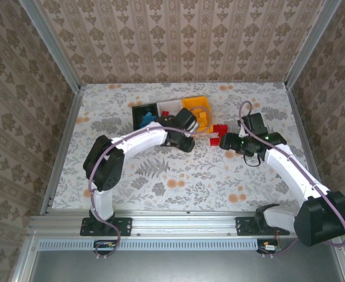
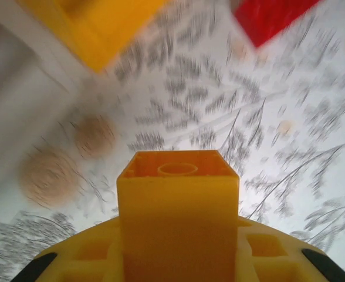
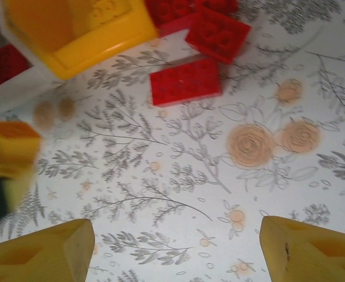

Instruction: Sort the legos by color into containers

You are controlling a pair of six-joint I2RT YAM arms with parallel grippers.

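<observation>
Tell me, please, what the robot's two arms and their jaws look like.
The left arm and the right arm both have white tubular links between bulky black joint housings, and a lilac cable loops along each. Small green lights glow near the right wrist. In the wrist views the jaws are moulded yellow plastic with hollow recesses.

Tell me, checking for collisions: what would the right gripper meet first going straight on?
The right gripper would probably meet bare table, short of the nearest red lego; depth unclear.
</observation>
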